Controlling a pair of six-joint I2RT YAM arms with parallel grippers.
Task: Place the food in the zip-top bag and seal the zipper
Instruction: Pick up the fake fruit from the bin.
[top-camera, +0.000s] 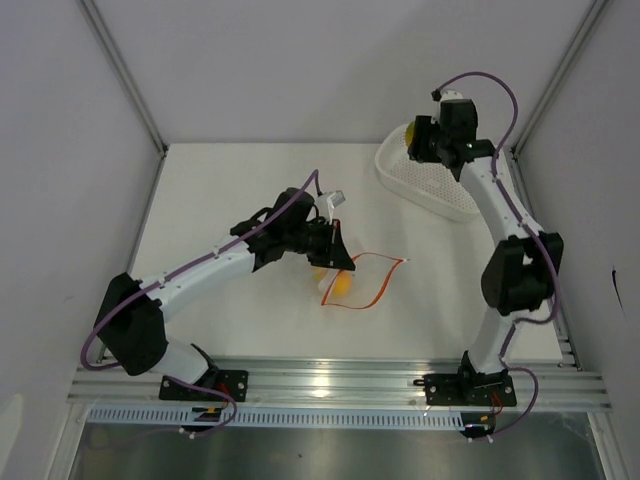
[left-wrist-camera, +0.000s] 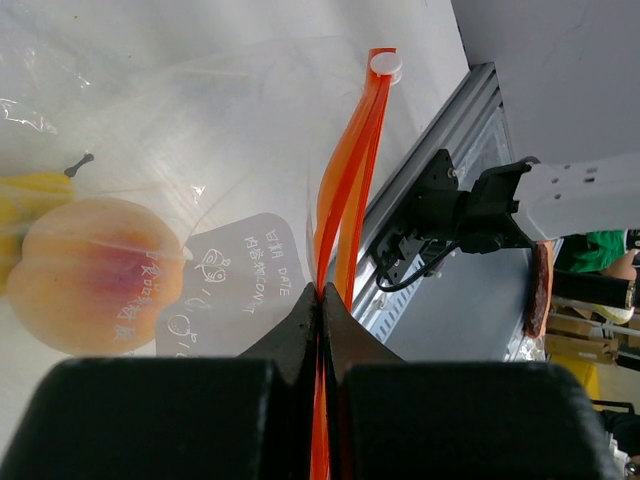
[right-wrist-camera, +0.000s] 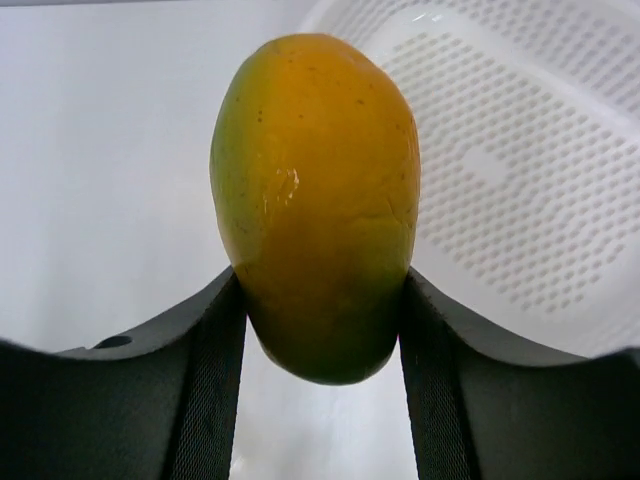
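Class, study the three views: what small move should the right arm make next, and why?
Probably carry the mango away from the white basket toward the bag. The right fingers clamp it, and the left fingers pinch the zipper strip, whose two sides stand apart beyond the pinch.

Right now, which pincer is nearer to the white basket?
The right. The right pincer holds a mango at the rim of the basket; the left pincer is well away, shut on the zipper.

white label (left-wrist-camera: 238, 285) on zip-top bag (left-wrist-camera: 200, 100), reads "DATE"
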